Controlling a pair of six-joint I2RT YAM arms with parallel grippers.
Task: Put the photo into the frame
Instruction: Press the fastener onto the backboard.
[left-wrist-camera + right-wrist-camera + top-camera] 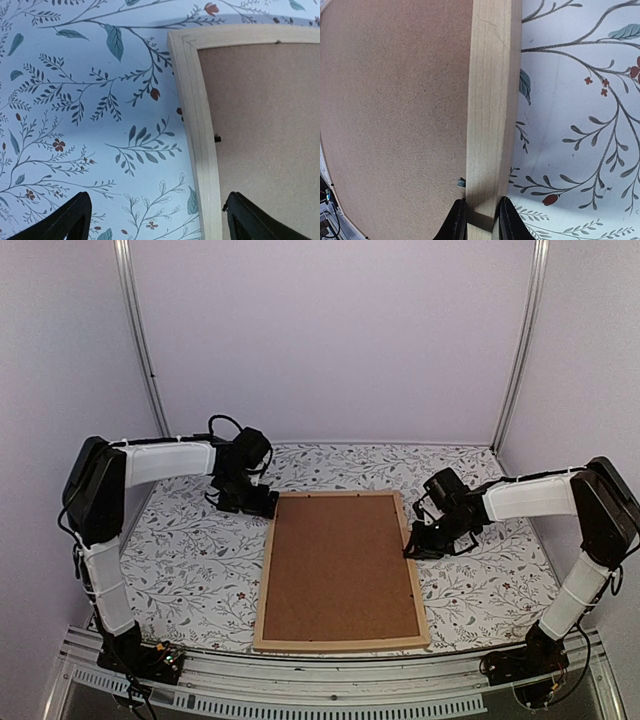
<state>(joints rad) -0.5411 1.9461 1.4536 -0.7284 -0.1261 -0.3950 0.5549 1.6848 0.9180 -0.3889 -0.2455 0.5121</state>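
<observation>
The patterned table [190,550] carries the frame [340,643], laid back-up at centre and filled by a brown backing board [340,565]; the photo is not seen. Its right bar is pinched by the right gripper [480,217], probably for steadying. The left gripper [157,220] is spread wide over the far left corner, grasping nothing.

Table [190,560] in front of me, covered by a white cloth [75,75] printed with grey-blue leaf sprigs and small red flowers. Back wall [330,340] is plain pale lilac, and so are the side walls [40,360]. Thin metal poles [143,340] run up both back corners. Slotted aluminium rail [330,680] along my near edge. Soft even light, faint shadows.
</observation>
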